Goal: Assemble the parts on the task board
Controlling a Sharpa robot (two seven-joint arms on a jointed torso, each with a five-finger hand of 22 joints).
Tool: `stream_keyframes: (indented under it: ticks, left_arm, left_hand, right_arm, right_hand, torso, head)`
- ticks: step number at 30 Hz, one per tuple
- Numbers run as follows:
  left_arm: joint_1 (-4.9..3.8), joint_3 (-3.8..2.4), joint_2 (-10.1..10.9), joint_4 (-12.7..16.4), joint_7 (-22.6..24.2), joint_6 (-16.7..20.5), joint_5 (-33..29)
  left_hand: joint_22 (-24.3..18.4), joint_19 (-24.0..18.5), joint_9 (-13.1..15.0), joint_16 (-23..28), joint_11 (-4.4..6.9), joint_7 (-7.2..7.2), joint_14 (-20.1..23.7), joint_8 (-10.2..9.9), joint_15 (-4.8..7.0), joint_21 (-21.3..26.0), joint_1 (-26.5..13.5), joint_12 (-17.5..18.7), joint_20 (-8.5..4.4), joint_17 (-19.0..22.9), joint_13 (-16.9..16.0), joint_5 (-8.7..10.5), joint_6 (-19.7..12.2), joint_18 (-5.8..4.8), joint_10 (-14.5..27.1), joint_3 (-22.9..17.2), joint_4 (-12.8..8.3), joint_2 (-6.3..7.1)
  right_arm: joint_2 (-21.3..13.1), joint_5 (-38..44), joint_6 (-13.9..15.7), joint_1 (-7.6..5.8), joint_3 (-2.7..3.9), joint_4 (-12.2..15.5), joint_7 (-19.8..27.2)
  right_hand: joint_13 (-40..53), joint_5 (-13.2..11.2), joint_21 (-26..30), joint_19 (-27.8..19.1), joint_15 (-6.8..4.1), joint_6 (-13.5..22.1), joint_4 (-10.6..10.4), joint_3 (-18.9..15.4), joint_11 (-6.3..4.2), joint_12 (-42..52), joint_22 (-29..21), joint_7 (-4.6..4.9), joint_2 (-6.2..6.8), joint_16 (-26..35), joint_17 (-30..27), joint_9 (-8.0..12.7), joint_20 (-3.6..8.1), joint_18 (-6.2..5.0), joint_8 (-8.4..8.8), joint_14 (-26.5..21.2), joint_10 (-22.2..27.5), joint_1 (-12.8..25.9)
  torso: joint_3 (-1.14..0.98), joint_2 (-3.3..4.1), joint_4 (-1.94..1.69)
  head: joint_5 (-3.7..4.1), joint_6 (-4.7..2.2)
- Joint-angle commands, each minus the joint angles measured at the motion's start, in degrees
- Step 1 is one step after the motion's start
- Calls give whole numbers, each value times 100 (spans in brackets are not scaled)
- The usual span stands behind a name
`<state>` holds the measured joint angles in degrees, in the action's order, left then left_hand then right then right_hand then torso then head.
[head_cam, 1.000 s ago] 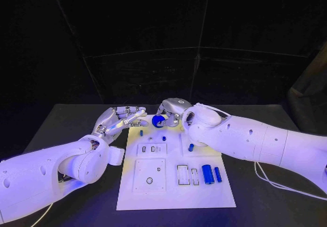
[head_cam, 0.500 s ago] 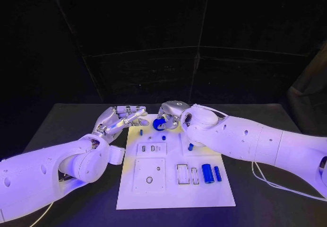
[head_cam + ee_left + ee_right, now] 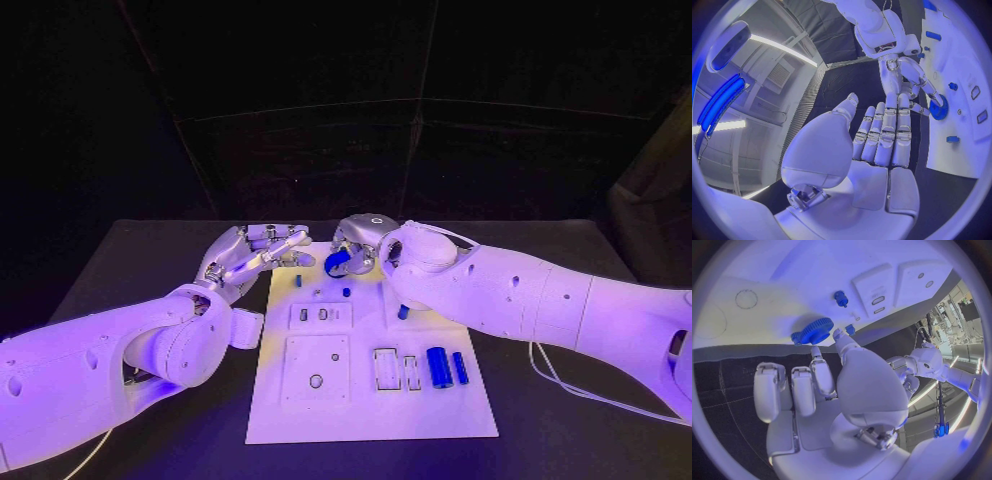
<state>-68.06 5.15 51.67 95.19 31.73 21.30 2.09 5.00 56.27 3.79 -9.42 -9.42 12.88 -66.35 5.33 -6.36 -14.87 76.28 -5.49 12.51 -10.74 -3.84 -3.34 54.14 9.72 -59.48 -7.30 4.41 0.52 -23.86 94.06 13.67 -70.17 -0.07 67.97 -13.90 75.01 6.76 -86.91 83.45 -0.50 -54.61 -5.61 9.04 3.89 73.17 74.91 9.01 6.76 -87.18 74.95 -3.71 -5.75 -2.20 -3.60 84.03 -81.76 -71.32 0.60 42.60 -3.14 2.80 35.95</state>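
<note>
The white task board (image 3: 372, 412) lies in the middle of the table. At its far edge my right hand (image 3: 364, 236) pinches a blue toothed gear (image 3: 336, 261) between thumb and a finger. The right wrist view shows the gear (image 3: 813, 331) at the fingertips of my right hand (image 3: 842, 385), close to the board (image 3: 786, 285) and near a small blue peg (image 3: 841, 298). My left hand (image 3: 260, 250) hovers by the board's far left corner, fingers stretched out and holding nothing. From the left hand (image 3: 873, 145) I see the gear (image 3: 939, 107) just beyond its fingertips.
Small blue pegs (image 3: 299, 281) (image 3: 346, 292) (image 3: 404, 312) stand on the board's far half. Two blue cylinders (image 3: 438, 367) (image 3: 460, 368) lie beside rectangular slots (image 3: 387, 368) at the near right. A raised white plate (image 3: 317, 369) sits near left. Black table surrounds the board.
My right hand has sunk a little toward the board's far edge with the gear still pinched. The left hand has stayed in place.
</note>
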Motion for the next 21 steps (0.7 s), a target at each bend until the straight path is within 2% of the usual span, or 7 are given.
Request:
stream_keyframes:
  ticks: [1, 6, 17, 21]
  left_arm:
    - [-12, -6, 3, 11, 22, -62, 28]
    - [-13, -6, 7, 12, 21, -61, 28]
    - [-14, -6, 9, 7, 19, -54, 28]
    - [-14, -6, 10, 4, 16, -51, 28]
  left_hand:
    - [-5, -20, -5, 21, -33, 17, 31, -20, -23, 38, -10, 35, 39, -6, 6, 28, -3, 79, -18, 12, -27, -51]
    - [-8, -20, -5, 27, -34, 18, 31, -23, -24, 42, -18, 39, 40, -9, 6, 28, -3, 79, -18, 17, -27, -53]
    - [-10, -20, -5, 31, -34, 18, 31, -25, -25, 44, -22, 41, 40, -10, 6, 28, -3, 79, -18, 19, -26, -54]
    - [-10, -20, -5, 31, -34, 18, 31, -25, -25, 44, -22, 41, 40, -10, 6, 28, -3, 79, -18, 19, -26, -54]
  right_arm:
    - [-8, 81, -151, -10, 0, 8, -49]
    - [-31, 81, -234, -10, 0, 30, -43]
    - [-120, 29, -224, -10, 0, 58, -43]
    - [-147, -94, -363, -10, 0, 35, -29]
  right_hand:
    - [73, -34, 25, -3, 37, 54, -89, -142, 8, -49, 632, -7, 33, 31, 731, -7, -53, 17, -3, 429, 50, 85]
    - [79, -19, 23, 5, 40, 30, -188, -258, 8, -43, 643, -11, 19, 29, 742, -18, -61, 19, -24, 431, 41, 106]
    - [96, 10, 18, 17, 32, -33, -267, -317, -4, -22, 659, -26, -55, 25, 756, -28, -57, 22, -47, 434, 23, 96]
    - [101, 82, 20, 15, 33, -12, -453, -432, 1, -17, 658, -20, -137, 27, 758, -18, -55, 22, -23, 435, 15, 239]
  torso:
    - [2, -1, -1]
    - [-1, 2, 9]
    - [-2, 1, 0]
    - [0, -1, 7]
  head:
    - [3, 7]
    - [-4, 8]
    - [5, 13]
    - [8, 10]
